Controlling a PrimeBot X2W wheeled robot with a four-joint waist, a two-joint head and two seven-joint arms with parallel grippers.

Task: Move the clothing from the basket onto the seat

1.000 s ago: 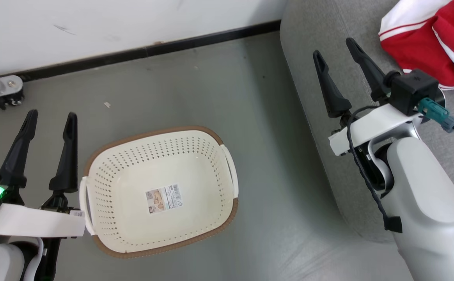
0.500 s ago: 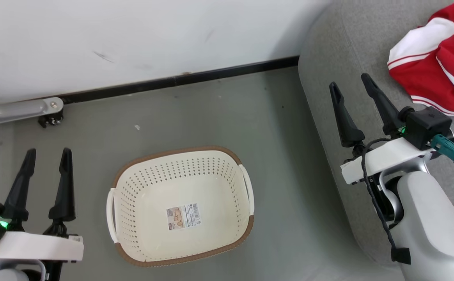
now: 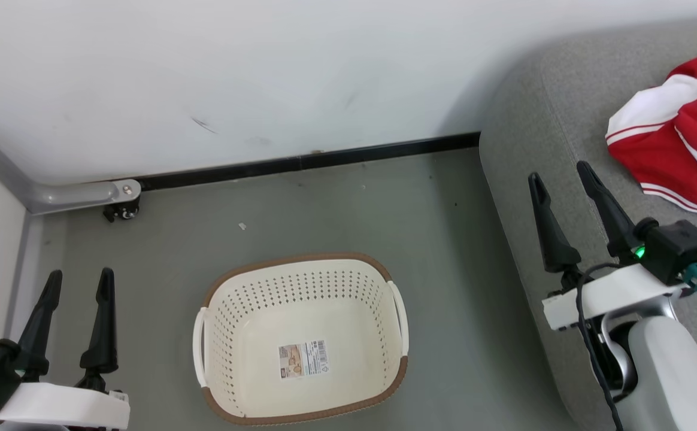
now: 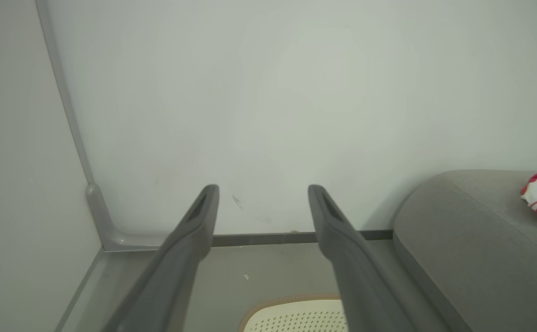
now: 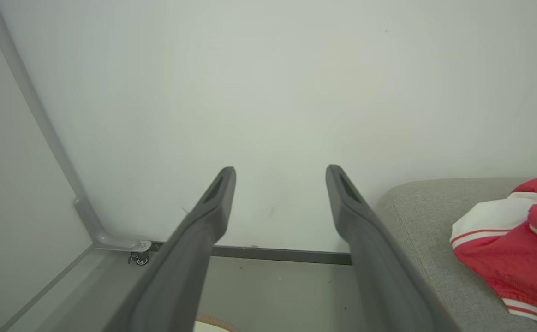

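Red cloth on grey: the clothing (image 3: 672,155) lies at the far right of the seat (image 3: 540,120), and the basket (image 3: 297,258) stands on the floor (image 3: 324,209), bare but for its sticker (image 3: 302,359). It looks finished, so your job is a clean retreat. The left end effector (image 3: 81,275) is beside the basket and the right end effector (image 3: 558,171) is over the seat's edge. Both are spread and hold nothing. Steer the right one clear of that striped hem. Count: one basket, one sticker, one seat, two end effectors, seemingly two overlapping garments.
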